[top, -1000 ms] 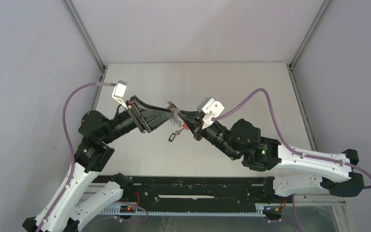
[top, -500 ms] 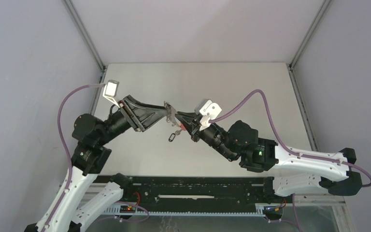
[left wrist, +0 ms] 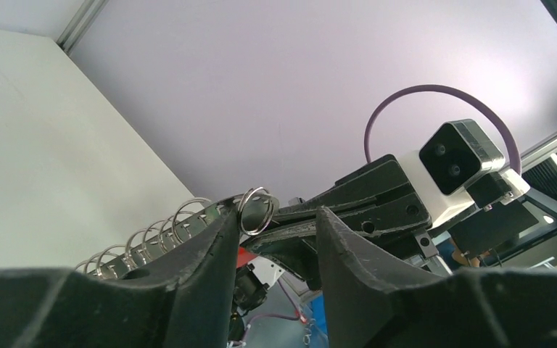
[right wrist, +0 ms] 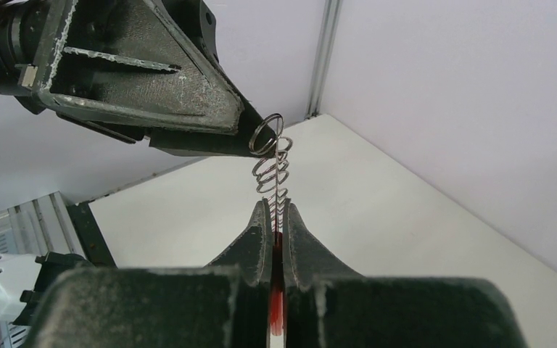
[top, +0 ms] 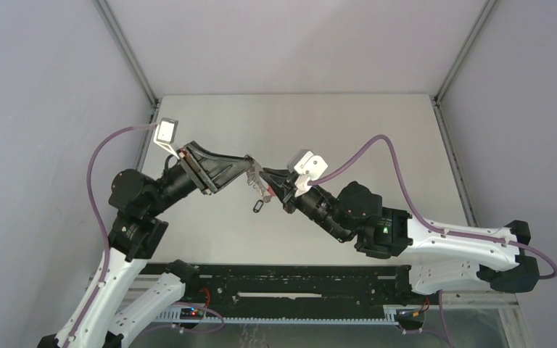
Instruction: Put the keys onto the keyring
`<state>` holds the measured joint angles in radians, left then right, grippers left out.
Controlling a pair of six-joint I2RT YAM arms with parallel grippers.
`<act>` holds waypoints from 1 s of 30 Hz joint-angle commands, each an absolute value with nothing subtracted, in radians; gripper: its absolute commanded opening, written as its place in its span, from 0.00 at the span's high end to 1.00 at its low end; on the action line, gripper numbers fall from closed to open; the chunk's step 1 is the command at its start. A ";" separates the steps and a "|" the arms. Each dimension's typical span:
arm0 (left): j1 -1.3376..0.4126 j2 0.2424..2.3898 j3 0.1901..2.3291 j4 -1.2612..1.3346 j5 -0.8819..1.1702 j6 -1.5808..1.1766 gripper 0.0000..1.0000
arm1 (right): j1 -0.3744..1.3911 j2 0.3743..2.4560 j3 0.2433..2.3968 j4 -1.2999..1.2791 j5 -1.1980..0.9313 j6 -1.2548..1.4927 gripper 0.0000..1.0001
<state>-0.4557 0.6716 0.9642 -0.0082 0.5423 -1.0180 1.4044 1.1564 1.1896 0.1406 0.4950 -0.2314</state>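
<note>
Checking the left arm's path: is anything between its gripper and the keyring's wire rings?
Nothing visible does. The left gripper has its fingers parted, and the end ring of the keyring sits between their tips. The right gripper is shut on the red band and holds the rings out towards it.

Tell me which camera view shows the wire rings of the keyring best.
The right wrist view: the wire rings stand in a clear row beyond the right gripper, against plain background. The left wrist view shows them partly hidden behind a finger. The top view shows only a tiny glint.
</note>
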 commanded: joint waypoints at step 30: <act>-0.423 0.679 1.052 -0.128 0.505 -0.791 0.74 | 1.438 1.151 1.199 0.167 0.500 -0.276 1.00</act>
<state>-0.4393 0.6785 1.0012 -0.0856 0.5354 -0.8303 1.4147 1.1671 1.1896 0.1303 0.5037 -0.2535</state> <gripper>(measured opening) 0.202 0.031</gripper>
